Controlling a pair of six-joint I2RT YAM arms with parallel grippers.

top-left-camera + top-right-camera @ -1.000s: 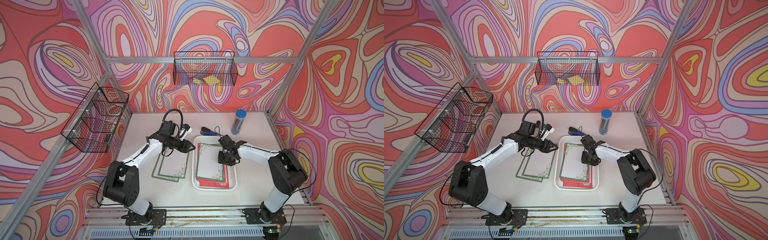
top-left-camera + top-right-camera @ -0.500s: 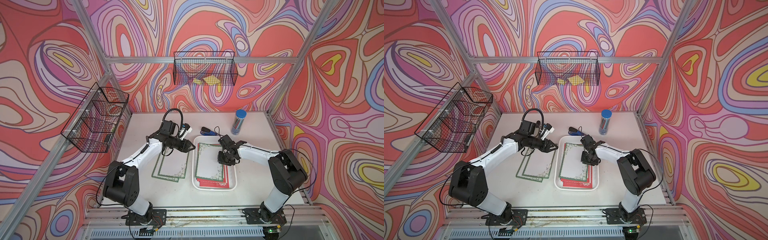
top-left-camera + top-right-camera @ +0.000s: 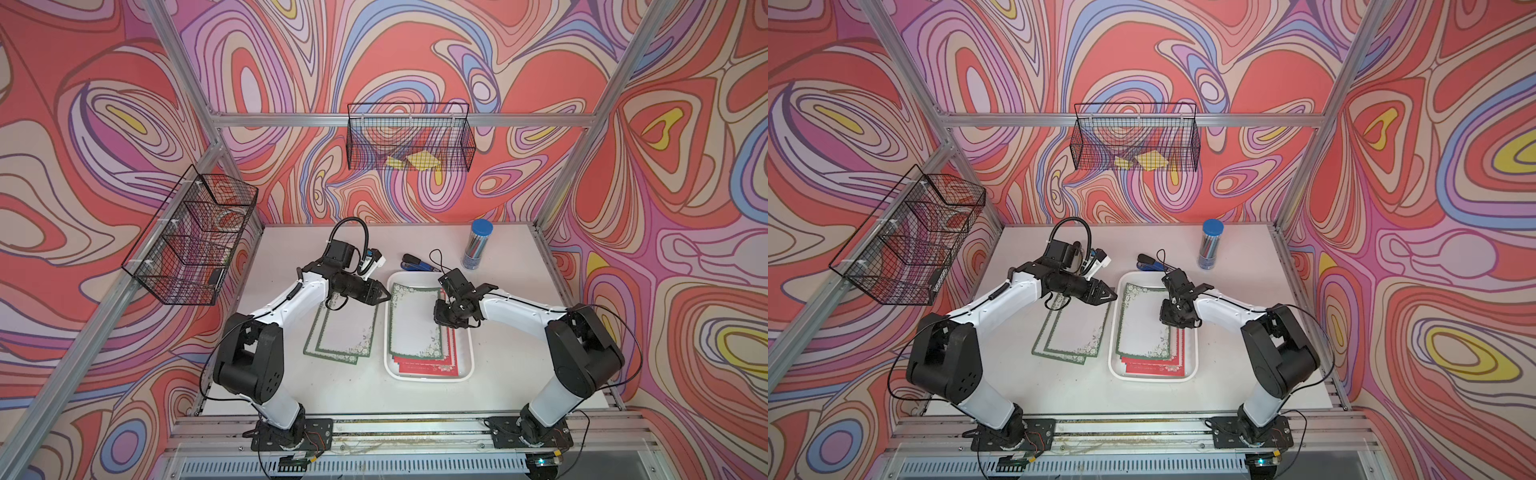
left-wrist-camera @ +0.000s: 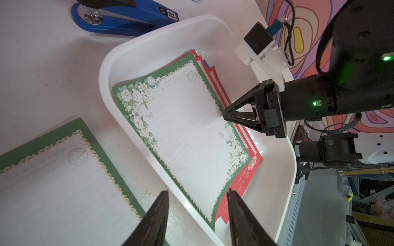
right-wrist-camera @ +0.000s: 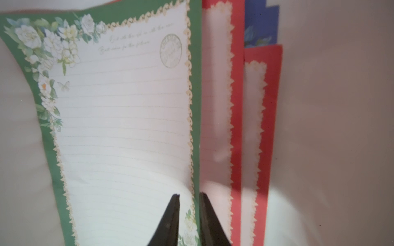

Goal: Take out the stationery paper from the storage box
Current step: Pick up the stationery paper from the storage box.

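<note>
stationery paper (image 3: pixel 413 328) lengthwise in storage box (image 3: pixel 464 349), postmark end toward back wall

The white storage box (image 3: pixel 464 349) is sitting flat. Stationery paper (image 3: pixel 413 328) is lying piled inside it: a green flowery sheet on top, bending a little, with red sheets (image 3: pixel 428 366) under it. Two more green sheets (image 3: pixel 340 332) are lying outside, just beside the box.

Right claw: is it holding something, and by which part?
The right gripper straddles the top green sheet at its long edge, jaws nearly shut; whether it grips yet cannot be told.
</note>
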